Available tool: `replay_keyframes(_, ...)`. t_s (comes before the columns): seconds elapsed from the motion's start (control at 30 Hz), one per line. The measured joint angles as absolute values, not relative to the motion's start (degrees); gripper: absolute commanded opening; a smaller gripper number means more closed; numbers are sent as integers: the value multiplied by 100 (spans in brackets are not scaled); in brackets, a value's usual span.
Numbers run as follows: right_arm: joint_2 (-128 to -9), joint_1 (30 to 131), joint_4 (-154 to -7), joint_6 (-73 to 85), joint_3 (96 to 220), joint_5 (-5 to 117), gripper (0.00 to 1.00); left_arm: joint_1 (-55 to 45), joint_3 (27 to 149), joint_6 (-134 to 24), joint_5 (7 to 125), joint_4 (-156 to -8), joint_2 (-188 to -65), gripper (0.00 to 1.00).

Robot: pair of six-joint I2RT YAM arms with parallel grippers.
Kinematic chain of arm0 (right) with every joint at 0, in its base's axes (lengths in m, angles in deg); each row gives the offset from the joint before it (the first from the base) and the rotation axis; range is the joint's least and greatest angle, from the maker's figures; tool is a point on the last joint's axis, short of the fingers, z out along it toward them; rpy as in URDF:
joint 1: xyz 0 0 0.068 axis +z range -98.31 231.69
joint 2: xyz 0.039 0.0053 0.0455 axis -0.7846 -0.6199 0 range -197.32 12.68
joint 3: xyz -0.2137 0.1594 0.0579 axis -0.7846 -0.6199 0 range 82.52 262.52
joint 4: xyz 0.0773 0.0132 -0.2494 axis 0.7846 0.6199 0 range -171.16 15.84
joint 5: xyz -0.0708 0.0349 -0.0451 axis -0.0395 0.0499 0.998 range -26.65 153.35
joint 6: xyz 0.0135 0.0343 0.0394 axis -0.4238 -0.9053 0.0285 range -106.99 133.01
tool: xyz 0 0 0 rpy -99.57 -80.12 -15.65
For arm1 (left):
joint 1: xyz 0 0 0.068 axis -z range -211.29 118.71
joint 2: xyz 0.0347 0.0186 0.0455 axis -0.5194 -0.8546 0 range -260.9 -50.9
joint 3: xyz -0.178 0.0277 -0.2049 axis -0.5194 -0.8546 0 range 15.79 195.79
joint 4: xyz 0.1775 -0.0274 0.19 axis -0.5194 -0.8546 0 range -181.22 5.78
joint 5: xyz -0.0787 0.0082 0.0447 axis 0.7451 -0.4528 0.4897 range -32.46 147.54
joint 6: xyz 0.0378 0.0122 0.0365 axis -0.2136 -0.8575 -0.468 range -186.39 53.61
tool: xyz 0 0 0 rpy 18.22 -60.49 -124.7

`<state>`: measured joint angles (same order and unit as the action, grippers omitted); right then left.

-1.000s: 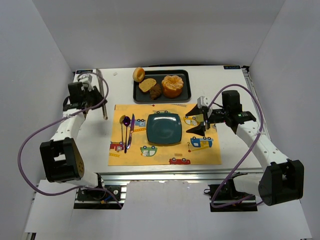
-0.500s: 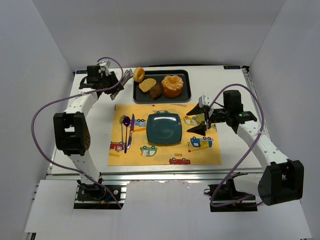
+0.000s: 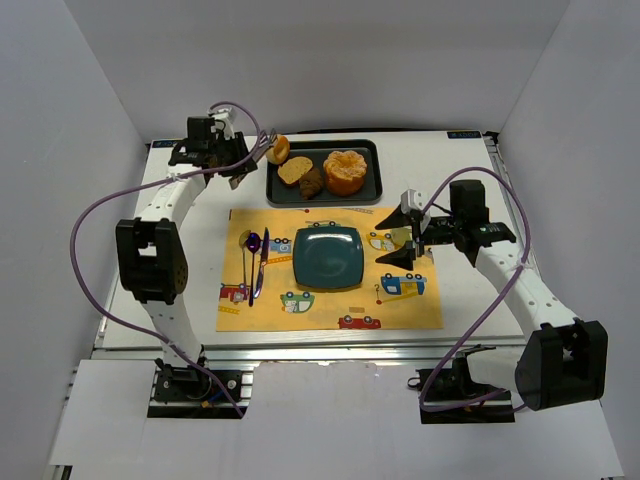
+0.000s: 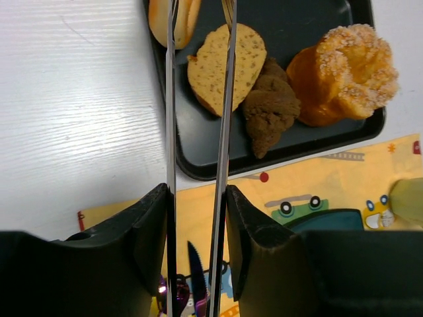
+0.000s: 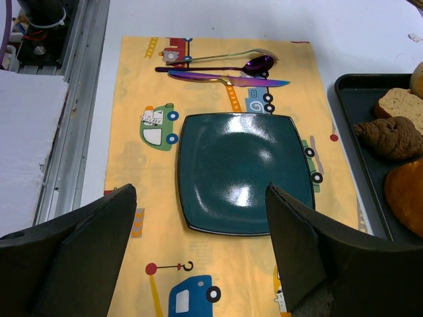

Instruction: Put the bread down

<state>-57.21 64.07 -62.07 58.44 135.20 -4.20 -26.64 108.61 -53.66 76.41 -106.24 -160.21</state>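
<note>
Slippage looks the main risk: the left gripper point(image 4: 196, 198) is closed partway on a pair of metal tongs point(image 4: 223, 119), pinching their two thin blades between its fingers, and those blades are narrow and smooth, so a loose squeeze could let them twist or let the bun roll free. The bread point(image 4: 187, 23) sits at the upper left of the wrist frame, in the corner of the black tray point(image 4: 324, 16); one blade crosses over it, but the tips run out of view, so I cannot tell whether they touch it. Just beside it lies a tan bread slice point(image 4: 225, 66), which the other blade could catch instead. Low in the overhead frame, the yellow placemat point(image 3: 400, 310) carries purple cutlery point(image 3: 255, 262) and a bare teal plate point(image 3: 327, 256). The right gripper point(image 5: 199, 191) hangs wide open and empty beside that plate. Farther up, a brown pastry point(image 4: 271, 112) and an orange pastry point(image 4: 344, 72) crowd the tray.
</note>
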Motion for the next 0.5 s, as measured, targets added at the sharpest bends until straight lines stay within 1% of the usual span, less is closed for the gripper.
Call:
replay_keyframes(0.2,-5793,6400,-6209,5844,13520,-446,83,-2487,10963,-5774,7139,-10777,-16023,49)
replay_keyframes(0.5,-5830,6365,-6204,5844,13520,-459,84,-2205,11156,-6126,6872,-10774,-16255,50)
